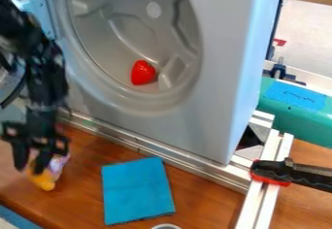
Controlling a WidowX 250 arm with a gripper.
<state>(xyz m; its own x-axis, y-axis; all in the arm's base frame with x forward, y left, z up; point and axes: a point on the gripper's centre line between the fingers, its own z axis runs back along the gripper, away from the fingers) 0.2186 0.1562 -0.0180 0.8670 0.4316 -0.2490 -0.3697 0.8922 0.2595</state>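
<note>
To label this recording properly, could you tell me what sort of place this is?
Probably a robotics lab: a robot arm hangs over a wooden table, where metal rails edge a washing-machine-like front, with a black clamp on them.

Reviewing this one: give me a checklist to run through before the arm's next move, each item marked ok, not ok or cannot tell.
1. Gripper is at the orange-and-purple toy: ok.
2. Toy is securely held: cannot tell; the contact is unclear.
3. Toy is lifted off the wooden tabletop: cannot tell from this angle.
4. Front opening of the gray drum is uncovered: ok.
5. Drum has nothing inside: not ok; a red object lies at its bottom.
6. Blue cloth is apart from the gripper: ok.
</note>
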